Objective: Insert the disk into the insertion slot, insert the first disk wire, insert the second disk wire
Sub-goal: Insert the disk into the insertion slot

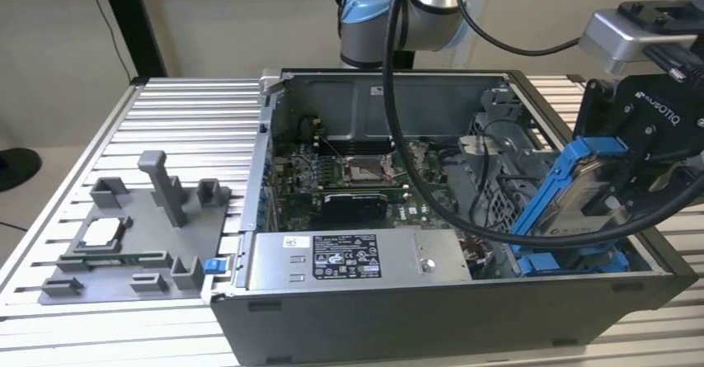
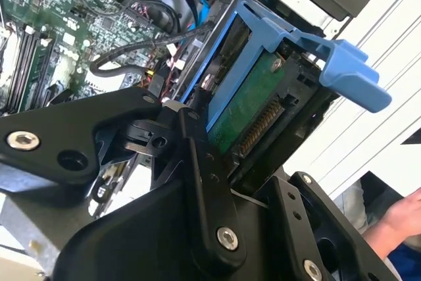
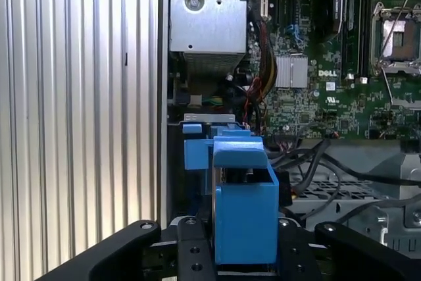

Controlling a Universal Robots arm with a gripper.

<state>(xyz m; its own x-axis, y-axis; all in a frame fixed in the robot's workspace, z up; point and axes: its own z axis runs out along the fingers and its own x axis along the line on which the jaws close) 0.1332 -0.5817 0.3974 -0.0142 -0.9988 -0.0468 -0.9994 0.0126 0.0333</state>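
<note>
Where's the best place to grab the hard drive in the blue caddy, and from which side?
Probably its upper end, from above: pinch the disk across its thin dimension, on the two broad flat faces, as the gripper does. It stands tilted over the insertion slot, so this leaves the lower end free to enter.

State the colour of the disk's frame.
The frame is bright blue; the first wrist view shows it best.

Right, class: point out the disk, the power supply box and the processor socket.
disk (image 1: pixel 595 187): exterior view, silver metal face.
power supply box (image 1: pixel 443 247): exterior view, bare grey side.
processor socket (image 1: pixel 363 169): exterior view, its centre.
</note>
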